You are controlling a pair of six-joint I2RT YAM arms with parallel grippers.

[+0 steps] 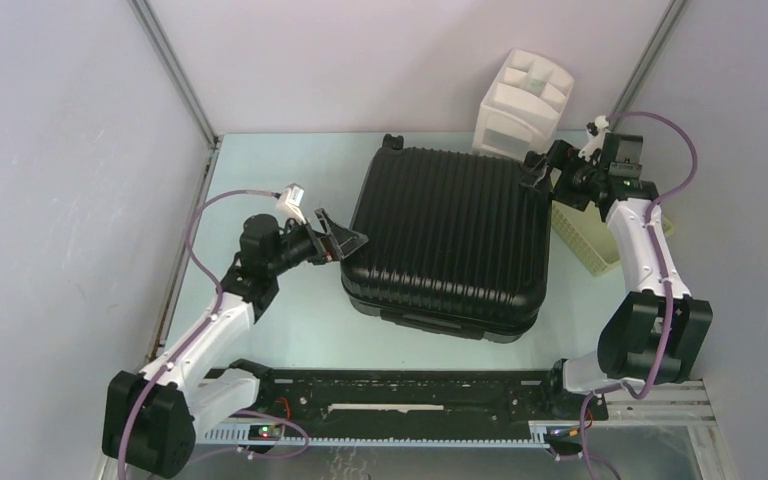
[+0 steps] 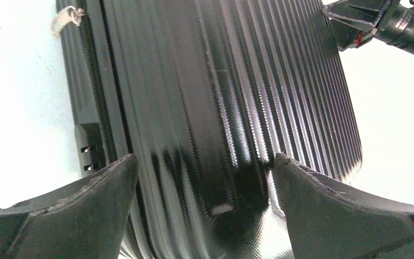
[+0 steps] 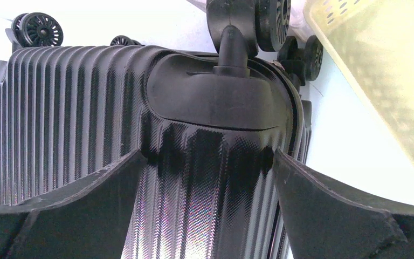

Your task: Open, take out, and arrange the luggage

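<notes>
Luggage (image 1: 447,240) flat, spread fingers (image 2: 75,210) flanking it

pale grey walls (image 1: 360,60) enclose a pale green table (image 1: 300,320).

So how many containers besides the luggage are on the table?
2: a white organizer behind the far-right corner of the luggage; a yellow basket to its right, partly hidden.

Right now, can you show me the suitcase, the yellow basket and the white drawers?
suitcase (image 1: 450,235): top view, middle of its ribbed shell.
basket (image 3: 388,81): right wrist view, on its holey side wall.
drawers (image 1: 508,125): top view, on their white front.
</notes>
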